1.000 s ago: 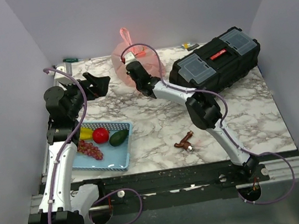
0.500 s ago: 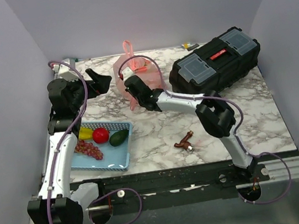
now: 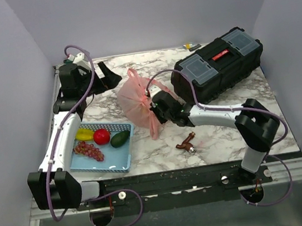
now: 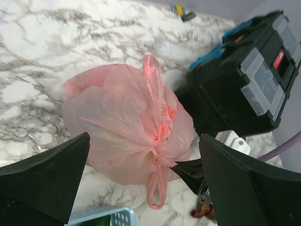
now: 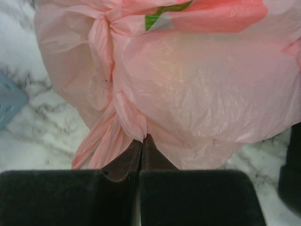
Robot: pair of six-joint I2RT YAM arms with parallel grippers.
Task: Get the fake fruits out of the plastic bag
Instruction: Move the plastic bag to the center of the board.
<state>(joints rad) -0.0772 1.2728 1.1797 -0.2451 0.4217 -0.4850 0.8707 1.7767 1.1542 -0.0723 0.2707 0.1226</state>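
Right wrist view: right gripper (image 5: 142, 141) fully closed, pinching bunched plastic of pink bag (image 5: 197, 80); red and green patch (image 5: 221, 12) shows on film.
Top view: bag mid-table, between toolbox (image 3: 218, 67) and blue basket (image 3: 118, 161).
Left wrist view: left gripper (image 4: 144, 137) wide open, empty, clear of bag.

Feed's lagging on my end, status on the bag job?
Right gripper shut on the plastic bag, near its handles. Left gripper open, facing it. Bag looks knotted shut. Toolbox close beside.
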